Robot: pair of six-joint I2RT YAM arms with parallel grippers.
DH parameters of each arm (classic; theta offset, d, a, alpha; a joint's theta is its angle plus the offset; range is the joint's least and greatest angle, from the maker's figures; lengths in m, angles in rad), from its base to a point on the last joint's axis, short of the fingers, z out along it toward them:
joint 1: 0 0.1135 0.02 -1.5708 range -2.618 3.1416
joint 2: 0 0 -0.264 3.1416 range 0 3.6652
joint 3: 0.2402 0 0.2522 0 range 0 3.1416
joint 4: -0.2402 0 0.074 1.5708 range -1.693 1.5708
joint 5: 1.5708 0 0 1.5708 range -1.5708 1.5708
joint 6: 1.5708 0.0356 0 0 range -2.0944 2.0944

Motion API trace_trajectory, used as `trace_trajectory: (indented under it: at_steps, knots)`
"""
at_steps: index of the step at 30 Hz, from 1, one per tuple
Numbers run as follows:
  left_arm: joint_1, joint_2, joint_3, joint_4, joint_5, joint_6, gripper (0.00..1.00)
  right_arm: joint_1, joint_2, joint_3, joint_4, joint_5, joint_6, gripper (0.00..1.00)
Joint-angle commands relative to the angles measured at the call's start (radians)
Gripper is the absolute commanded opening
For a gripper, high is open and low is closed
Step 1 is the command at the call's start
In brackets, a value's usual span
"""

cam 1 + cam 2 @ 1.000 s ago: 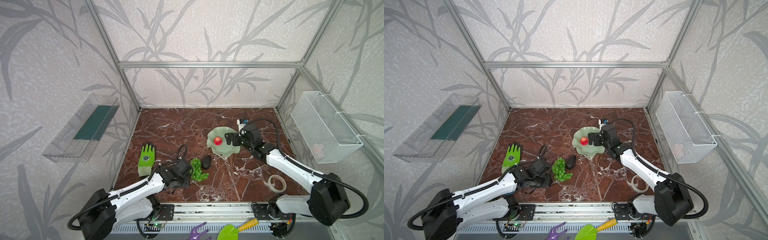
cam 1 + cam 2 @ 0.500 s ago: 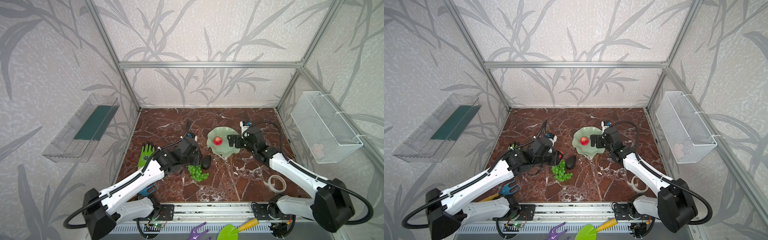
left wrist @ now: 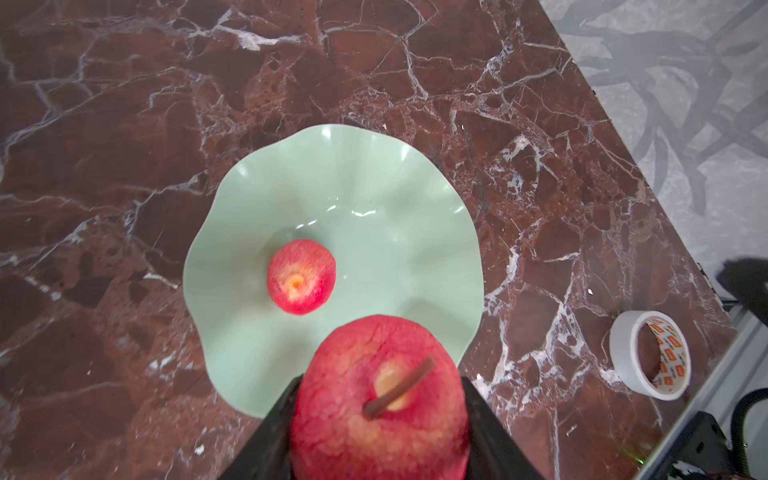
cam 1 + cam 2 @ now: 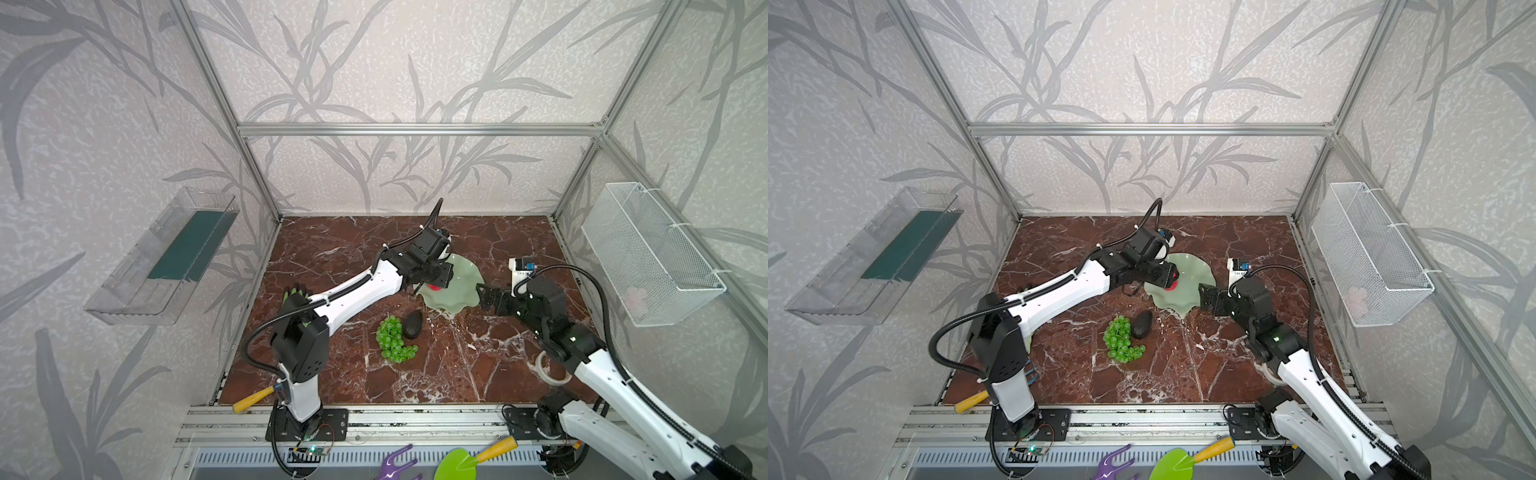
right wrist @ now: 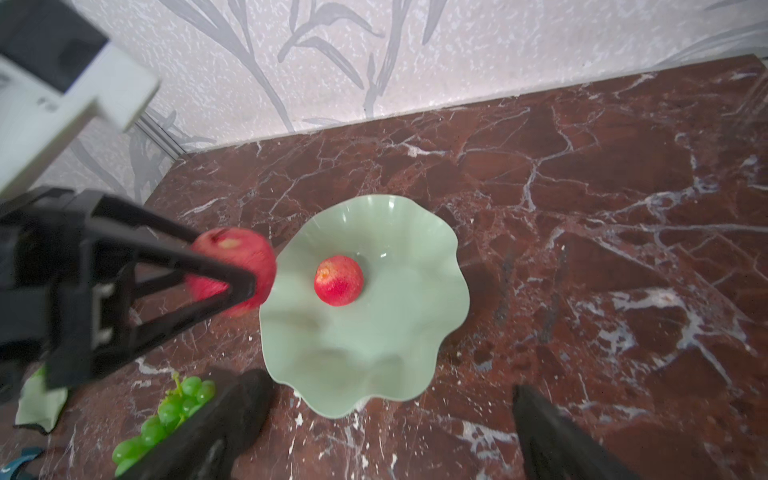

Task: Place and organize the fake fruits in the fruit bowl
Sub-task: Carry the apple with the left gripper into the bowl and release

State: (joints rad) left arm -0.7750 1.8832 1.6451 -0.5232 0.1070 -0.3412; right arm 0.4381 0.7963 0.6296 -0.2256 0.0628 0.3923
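Left pincer (image 5: 224, 266) clamps a red apple (image 3: 380, 399) over the rim of the fruit bowl (image 3: 407, 232). Second red apple (image 3: 301, 276) sits mid-bowl. Right pincer (image 4: 484, 296) gapes empty just beside the bowl. Green grapes (image 4: 392, 345) and avocado (image 4: 413, 325) lie side by side on the table (image 4: 478, 374) near the bowl.

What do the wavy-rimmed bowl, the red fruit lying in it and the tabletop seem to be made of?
Bowl: glossy mint, sharp white glints; glazed ceramic or glass, unclear which.
Red fruit: matte, grainy mottled skin; likely foam or plastic.
Tabletop: red-brown with white veins; marble or a marble-look sheet.
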Motion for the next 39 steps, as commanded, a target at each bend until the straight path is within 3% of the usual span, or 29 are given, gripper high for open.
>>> trace_trajectory:
  at_steps: [1, 10, 20, 23, 31, 35, 39]
  knots:
    - [0.007, 0.111, 0.126, -0.019, 0.033, 0.046, 0.51, -0.005, -0.048, -0.018, -0.103, 0.005, 0.0, 0.99]
    - [0.007, 0.432, 0.453, -0.123, 0.013, 0.041, 0.52, -0.006, -0.088, -0.048, -0.125, -0.047, 0.018, 1.0]
    - [0.007, 0.548, 0.53, -0.141, -0.045, -0.007, 0.54, -0.006, -0.092, -0.067, -0.112, -0.077, 0.014, 1.0]
    - [0.007, 0.562, 0.532, -0.136, -0.048, -0.022, 0.57, -0.006, -0.085, -0.065, -0.103, -0.081, 0.014, 1.0]
    - [0.008, 0.549, 0.545, -0.154, -0.052, -0.032, 0.76, -0.006, -0.067, -0.053, -0.096, -0.077, 0.01, 1.0]
    - [0.009, 0.482, 0.546, -0.152, -0.071, -0.032, 0.78, -0.006, -0.064, -0.027, -0.102, -0.056, -0.017, 1.0]
    - [0.015, 0.344, 0.506, -0.139, -0.158, -0.026, 0.79, -0.006, -0.027, 0.014, -0.104, -0.082, -0.038, 0.98]
